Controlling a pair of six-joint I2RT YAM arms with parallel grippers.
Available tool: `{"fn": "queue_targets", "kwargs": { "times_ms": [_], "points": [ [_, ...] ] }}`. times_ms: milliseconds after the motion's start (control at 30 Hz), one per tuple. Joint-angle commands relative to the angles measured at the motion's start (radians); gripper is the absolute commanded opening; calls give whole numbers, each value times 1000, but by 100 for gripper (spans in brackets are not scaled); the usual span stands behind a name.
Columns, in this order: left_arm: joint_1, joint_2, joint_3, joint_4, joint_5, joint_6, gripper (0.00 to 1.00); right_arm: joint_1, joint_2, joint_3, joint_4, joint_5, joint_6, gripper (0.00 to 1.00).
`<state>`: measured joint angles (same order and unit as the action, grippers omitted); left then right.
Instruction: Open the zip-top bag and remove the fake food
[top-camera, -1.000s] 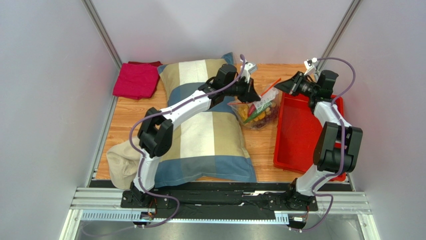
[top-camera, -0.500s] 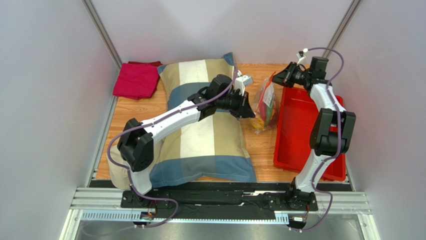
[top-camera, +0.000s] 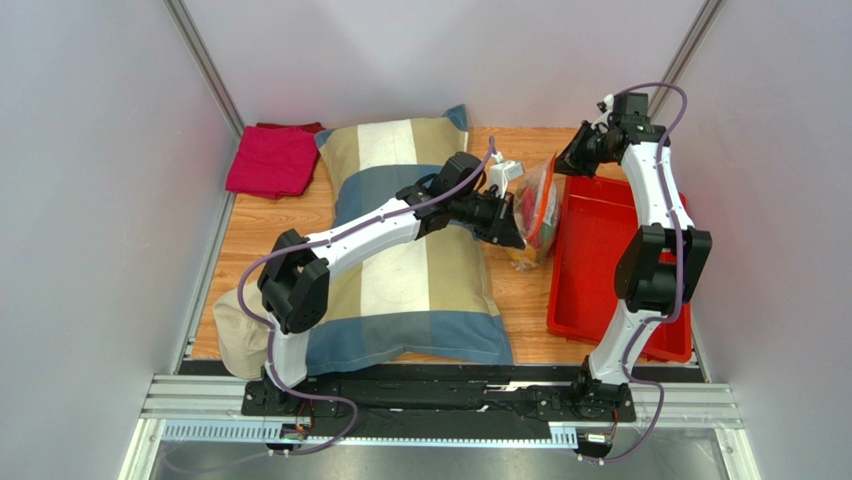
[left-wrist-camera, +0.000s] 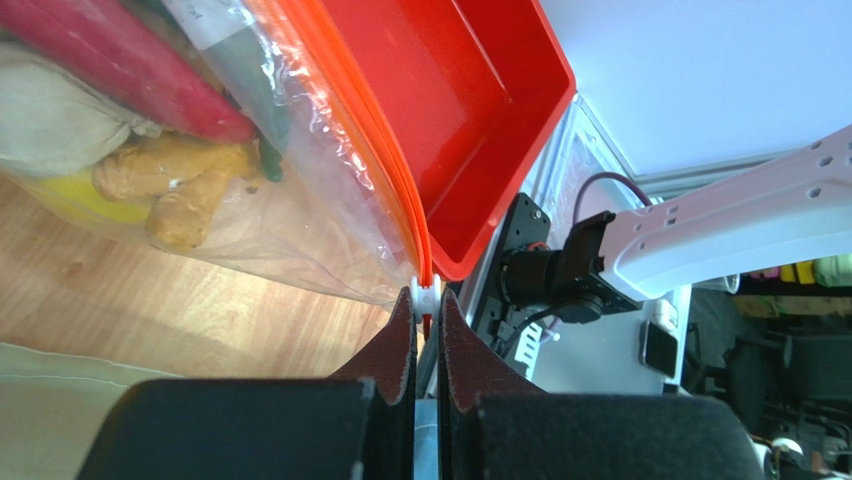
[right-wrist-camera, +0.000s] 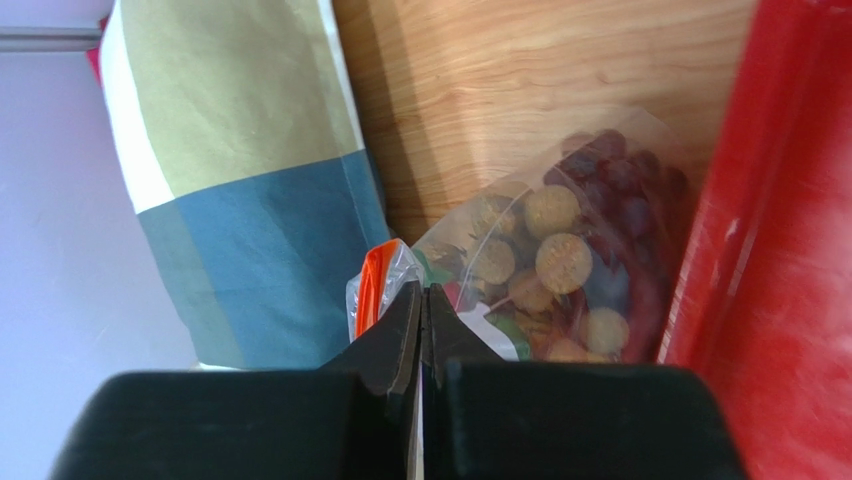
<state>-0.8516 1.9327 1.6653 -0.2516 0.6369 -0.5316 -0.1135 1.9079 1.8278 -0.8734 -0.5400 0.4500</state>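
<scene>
1. Overhead, the zip-top bag (top-camera: 538, 210) stands on edge on the wooden table (top-camera: 520, 295), between the striped pillow (top-camera: 400, 270) on its left and the red tray (top-camera: 610, 270) on its right. Fake food (top-camera: 521, 257) shows as a coloured clump at its near end.
2. The left gripper (top-camera: 515, 235) meets the bag's near-left side and the right gripper (top-camera: 568, 165) its far end. From this height neither pair of jaws can be read. The right arm covers part of the tray, and a red cloth (top-camera: 272, 160) lies in the far left corner.
3. In the left wrist view, the left gripper (left-wrist-camera: 427, 300) has its jaws pinched narrow on the small white slider at the end of the orange zip strip (left-wrist-camera: 365, 150).
4. Through the clear plastic of the bag (left-wrist-camera: 310, 220) show a long red piece (left-wrist-camera: 130, 60), a knobbly beige piece (left-wrist-camera: 180, 190) and something yellow (left-wrist-camera: 60, 195). The frame edge cuts off the rest. The tray (left-wrist-camera: 450, 100) lies just beyond the strip.
5. In the right wrist view, the right gripper (right-wrist-camera: 422, 295) is pressed closed on the bag's crumpled top edge, beside the orange strip (right-wrist-camera: 376, 280).
6. Below it the bag (right-wrist-camera: 650, 130) holds dark purple grapes (right-wrist-camera: 620, 175) and round beige slices (right-wrist-camera: 550, 212). The lower pieces blur together behind the fingers. The pillow (right-wrist-camera: 230, 150) is on the left and the tray wall (right-wrist-camera: 790, 200) on the right.
</scene>
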Motion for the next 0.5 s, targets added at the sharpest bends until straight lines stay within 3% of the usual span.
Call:
{"fn": "queue_targets", "kwargs": {
  "times_ms": [0,33,67,267,467],
  "points": [
    [-6,-5,51,2,41,-18,0,9,-113,24,-171,124,-82,14],
    [-6,-6,51,0,41,-18,0,12,-127,-5,-174,129,-92,81],
    [-6,-11,51,0,40,-16,0,18,-138,-13,-182,133,-102,100],
    [-6,-23,48,-9,24,-5,0,31,-116,74,-329,257,-87,100],
    [-7,-26,47,0,26,-14,0,46,-179,48,-288,184,-57,99]
  ]
}}
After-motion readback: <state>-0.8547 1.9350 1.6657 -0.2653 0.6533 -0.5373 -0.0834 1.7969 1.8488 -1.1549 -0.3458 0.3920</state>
